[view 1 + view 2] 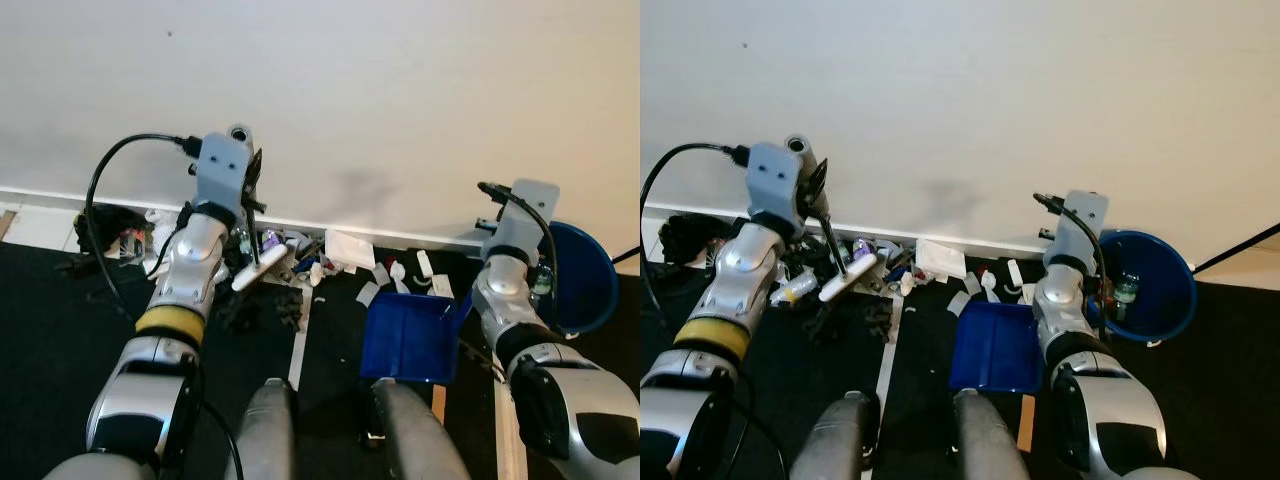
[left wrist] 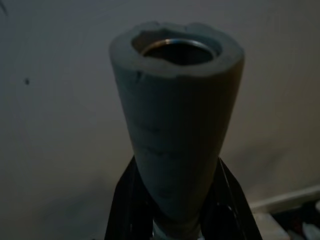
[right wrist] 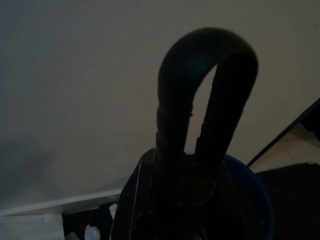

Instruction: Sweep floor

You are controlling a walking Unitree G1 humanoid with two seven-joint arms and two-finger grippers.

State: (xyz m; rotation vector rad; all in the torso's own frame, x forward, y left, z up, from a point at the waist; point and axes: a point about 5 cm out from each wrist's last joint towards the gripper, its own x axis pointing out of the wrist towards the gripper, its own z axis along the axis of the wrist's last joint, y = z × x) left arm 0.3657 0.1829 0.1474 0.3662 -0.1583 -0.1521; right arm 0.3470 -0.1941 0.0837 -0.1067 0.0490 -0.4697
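**A:** Looking at the head views, where does the sweeping stand?

**B:** Litter [image 1: 330,262] lies strewn along the baseboard [image 1: 420,236] at centre frame: scraps of paper, wrappers, small bottles. The broom [image 1: 262,268] works it from centre left, its white head at the near edge of the pile. A blue dustpan [image 1: 410,335] sits lower centre, mouth toward the scraps.

**A:** And the grippers?

**B:** The left gripper [image 2: 175,220] is clamped around the broom's grey foam-covered handle [image 2: 175,125], black fingers [image 2: 125,210] hugging it on both sides near its open top end. The right gripper [image 3: 185,200] grips the dustpan's dark looped handle [image 3: 205,100], which rises between its fingers. A blue bin [image 1: 585,275] stands at right, beside the right arm, with a bottle inside.

**A:** How will the broom handle?

**B:** I'd judge it light and stiff, the foam giving a soft, non-slip hold. Gripped that high, the head has long leverage, so short, gentle strokes suit. The bristles should flex; the paper is featherweight and could scatter or slide past the pan's lip.

**A:** The dustpan?

**B:** Rigid plastic, light. Held by its loop it may tip, so the front edge probably wants pressing flat to the floor.
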